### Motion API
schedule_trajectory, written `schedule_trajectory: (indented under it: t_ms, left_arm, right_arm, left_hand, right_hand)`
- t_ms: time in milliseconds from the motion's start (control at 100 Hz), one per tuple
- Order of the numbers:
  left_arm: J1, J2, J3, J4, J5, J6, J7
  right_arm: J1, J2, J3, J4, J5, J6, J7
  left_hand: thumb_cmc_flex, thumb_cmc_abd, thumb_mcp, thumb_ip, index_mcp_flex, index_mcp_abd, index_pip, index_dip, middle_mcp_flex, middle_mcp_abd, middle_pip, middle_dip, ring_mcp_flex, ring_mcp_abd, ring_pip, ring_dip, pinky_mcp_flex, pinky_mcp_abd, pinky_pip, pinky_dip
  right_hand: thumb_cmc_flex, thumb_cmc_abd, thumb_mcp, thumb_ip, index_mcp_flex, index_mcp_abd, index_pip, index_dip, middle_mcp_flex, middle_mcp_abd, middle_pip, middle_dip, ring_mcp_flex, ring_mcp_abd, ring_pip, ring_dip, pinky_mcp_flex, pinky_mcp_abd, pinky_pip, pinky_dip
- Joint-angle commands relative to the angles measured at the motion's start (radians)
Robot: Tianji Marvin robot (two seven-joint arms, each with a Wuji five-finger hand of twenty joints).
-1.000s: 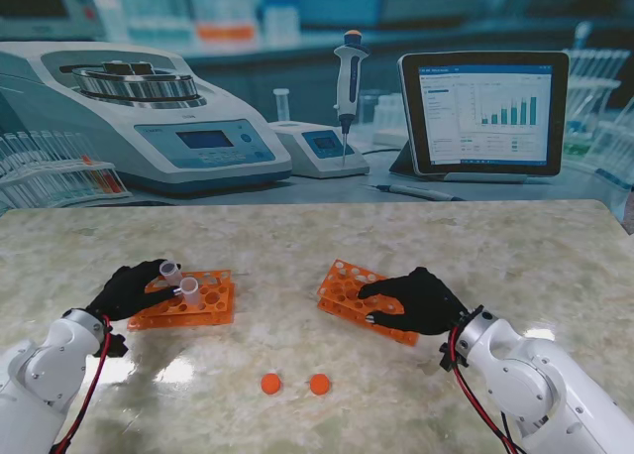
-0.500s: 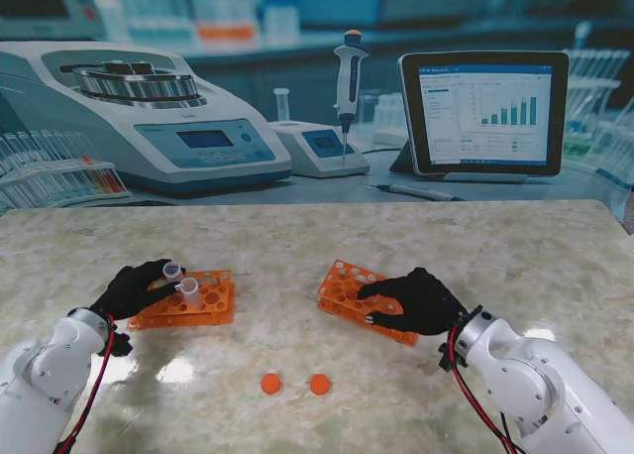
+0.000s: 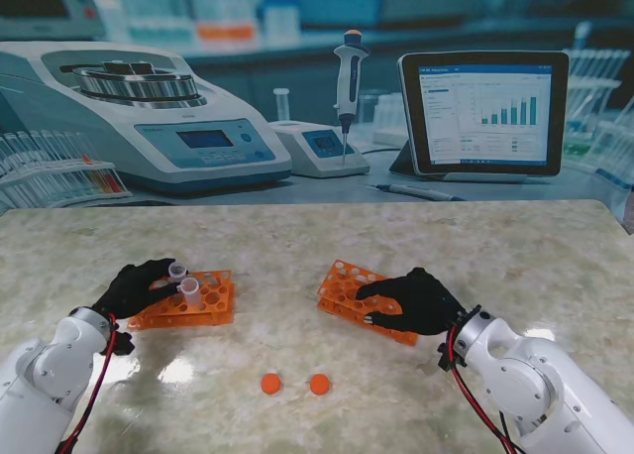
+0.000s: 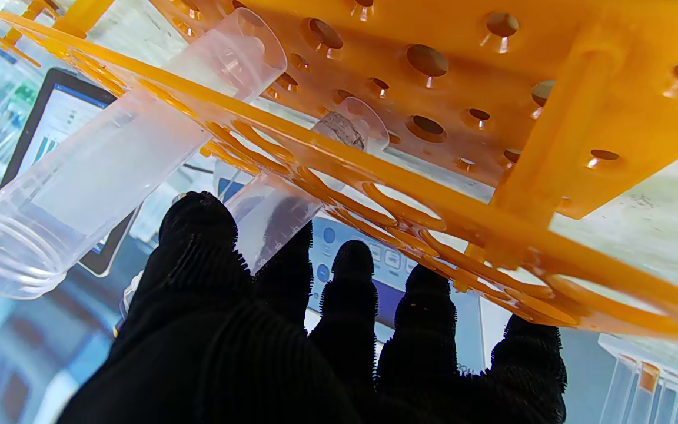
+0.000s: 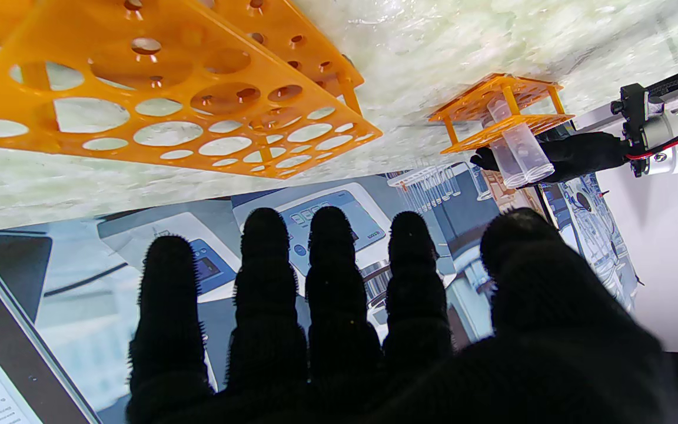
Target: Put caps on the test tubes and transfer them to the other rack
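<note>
Two uncapped test tubes (image 3: 183,282) stand in the left rack (image 3: 213,305) while two orange caps (image 3: 295,384) lie on the table nearer to me, so I judge the task barely begun. My left hand (image 3: 134,288) curls its fingers about the farther tube, though I cannot tell whether it grips. My right hand (image 3: 416,301) hovers spread and empty above the right rack (image 3: 347,287), and next must fetch a cap.

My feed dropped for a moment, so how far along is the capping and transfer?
Nothing looks finished. Both test tubes stand uncapped in the left rack, both orange caps lie loose on the table, and the right rack holds no tubes. The left robot hand is at the tubes; the right robot hand hovers over its rack.
</note>
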Motion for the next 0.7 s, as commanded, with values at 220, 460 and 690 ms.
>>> schedule_trajectory:
  t_ms: [220, 460, 690]
  left_arm:
    - [0.005, -0.006, 0.003, -0.003, -0.003, -0.003, 0.001]
    - [0.006, -0.008, 0.001, -0.006, -0.007, -0.005, 0.006]
    - [0.010, -0.008, -0.007, -0.020, -0.004, -0.016, 0.008]
  right_arm:
    - [-0.002, 0.000, -0.006, 0.002, 0.002, 0.000, 0.005]
    - [-0.002, 0.000, -0.007, 0.002, 0.003, 0.000, 0.007]
    - [-0.002, 0.000, -0.007, 0.002, 0.003, 0.000, 0.007]
  left_hand:
    - [0.106, 0.036, 0.038, 0.016, 0.130, -0.181, 0.141, 0.018, 0.013, -0.044, 0.011, -0.029, 0.008, -0.032, 0.005, -0.003, -0.009, -0.025, -0.051, -0.037]
    - [-0.011, -0.001, 0.028, 0.016, 0.102, -0.022, 0.075, -0.021, 0.014, 0.015, 0.000, -0.036, 0.012, -0.027, 0.005, -0.002, -0.003, -0.015, -0.050, -0.039]
    - [-0.042, -0.056, 0.036, 0.016, 0.076, 0.064, 0.009, -0.036, 0.008, 0.058, -0.015, -0.024, 0.008, -0.017, 0.007, 0.004, -0.002, -0.008, -0.048, -0.038]
  right_hand:
    - [-0.001, 0.045, -0.014, 0.024, 0.011, -0.004, -0.008, 0.011, 0.005, 0.007, 0.007, 0.008, -0.030, 0.002, -0.006, 0.011, -0.013, 0.002, -0.017, 0.016]
    - [-0.001, 0.045, -0.014, 0.024, 0.013, -0.005, -0.007, 0.012, 0.006, 0.006, 0.007, 0.008, -0.030, 0.002, -0.005, 0.011, -0.013, 0.003, -0.016, 0.016]
    - [-0.001, 0.044, -0.013, 0.024, 0.012, -0.005, -0.007, 0.012, 0.004, 0.005, 0.006, 0.008, -0.029, 0.002, -0.005, 0.011, -0.013, 0.002, -0.016, 0.016]
